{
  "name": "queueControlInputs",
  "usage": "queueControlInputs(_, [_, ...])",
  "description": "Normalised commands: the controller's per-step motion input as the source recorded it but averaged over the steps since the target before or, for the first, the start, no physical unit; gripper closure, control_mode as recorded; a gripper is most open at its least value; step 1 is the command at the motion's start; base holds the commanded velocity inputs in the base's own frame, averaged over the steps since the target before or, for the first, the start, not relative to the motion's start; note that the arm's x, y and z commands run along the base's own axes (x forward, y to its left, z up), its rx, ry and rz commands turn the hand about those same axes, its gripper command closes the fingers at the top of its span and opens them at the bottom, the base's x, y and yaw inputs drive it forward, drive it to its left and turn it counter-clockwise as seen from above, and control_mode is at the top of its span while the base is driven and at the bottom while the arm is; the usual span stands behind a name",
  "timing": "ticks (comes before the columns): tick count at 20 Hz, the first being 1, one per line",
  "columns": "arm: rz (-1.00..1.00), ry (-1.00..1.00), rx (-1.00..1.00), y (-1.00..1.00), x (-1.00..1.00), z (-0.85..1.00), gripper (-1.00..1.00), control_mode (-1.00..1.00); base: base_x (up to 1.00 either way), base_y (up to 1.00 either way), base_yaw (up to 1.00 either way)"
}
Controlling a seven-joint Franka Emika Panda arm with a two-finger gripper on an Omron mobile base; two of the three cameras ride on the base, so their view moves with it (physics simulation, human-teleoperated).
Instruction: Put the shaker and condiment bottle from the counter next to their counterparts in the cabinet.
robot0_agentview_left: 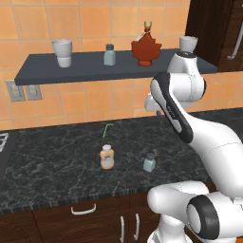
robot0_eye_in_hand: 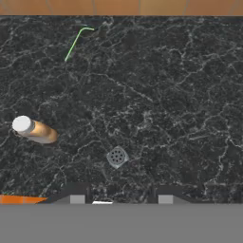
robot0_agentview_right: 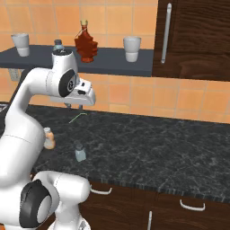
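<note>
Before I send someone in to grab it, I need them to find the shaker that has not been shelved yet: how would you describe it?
Look at the long black marble-speckled counter under the dark slate-blue wall shelf. Near its front edge stands a small pale blue-grey translucent shaker with a dark grey cap, right of a stubby orange sauce bottle. Its twin shaker is on the shelf; this one is on the counter.

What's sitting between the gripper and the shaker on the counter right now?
Nothing visible. In the hand view the shaker stands alone on bare counter just beyond the gripper; the condiment bottle is off to one side.
</note>
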Motion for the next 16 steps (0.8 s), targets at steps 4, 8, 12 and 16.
queueControlInputs(4, [0.2,-0.06,0.0,0.0,-0.01,-0.14,-1.0,-1.0,0.0,0.0,0.0])
queueControlInputs(8, [0.4,-0.29,0.0,-0.03,-0.22,-0.24,-1.0,-1.0,0.0,0.0,0.0])
queueControlInputs(12, [0.4,-0.35,0.0,-0.09,-0.21,-0.38,-1.0,-1.0,0.0,0.0,0.0])
queueControlInputs(16, [0.27,-0.34,0.1,-0.12,-0.32,-0.59,-1.0,-1.0,0.0,0.0,0.0])
